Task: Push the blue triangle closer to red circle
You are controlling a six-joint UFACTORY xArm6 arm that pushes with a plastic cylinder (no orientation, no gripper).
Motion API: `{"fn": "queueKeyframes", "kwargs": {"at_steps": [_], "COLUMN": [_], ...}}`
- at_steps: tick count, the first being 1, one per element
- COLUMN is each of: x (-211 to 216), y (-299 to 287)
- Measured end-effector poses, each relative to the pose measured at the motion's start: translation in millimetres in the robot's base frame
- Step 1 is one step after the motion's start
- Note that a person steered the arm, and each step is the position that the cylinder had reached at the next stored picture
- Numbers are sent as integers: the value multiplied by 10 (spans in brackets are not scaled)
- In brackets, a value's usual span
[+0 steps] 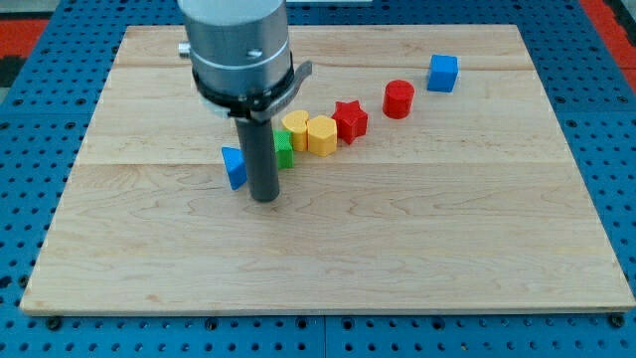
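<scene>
The bare rod's tip (265, 198) sits just right of the blue triangle (234, 167), holding nothing, while the red circle (398, 98) lies well apart up-right, so pushing from here risks driving the triangle leftward, away

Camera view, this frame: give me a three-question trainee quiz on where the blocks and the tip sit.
1. True or false: my tip sits just to the view's right of the blue triangle.
2. Which block lies nearest the red circle? A) green block B) blue cube C) blue triangle
3. Fill in: the red star touches a ____ block.

Key: 1 true; 2 B, the blue cube; 3 yellow.
</scene>
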State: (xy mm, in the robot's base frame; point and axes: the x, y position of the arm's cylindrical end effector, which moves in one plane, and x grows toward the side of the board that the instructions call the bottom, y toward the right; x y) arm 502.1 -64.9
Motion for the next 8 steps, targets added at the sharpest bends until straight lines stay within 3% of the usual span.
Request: {"fn": "queueKeyframes", "kwargs": {"at_steps": [1,5,6,7,8], "x": [371,615,562,112,-258], "y": [-151,-694,-905,-1572,-1435]}}
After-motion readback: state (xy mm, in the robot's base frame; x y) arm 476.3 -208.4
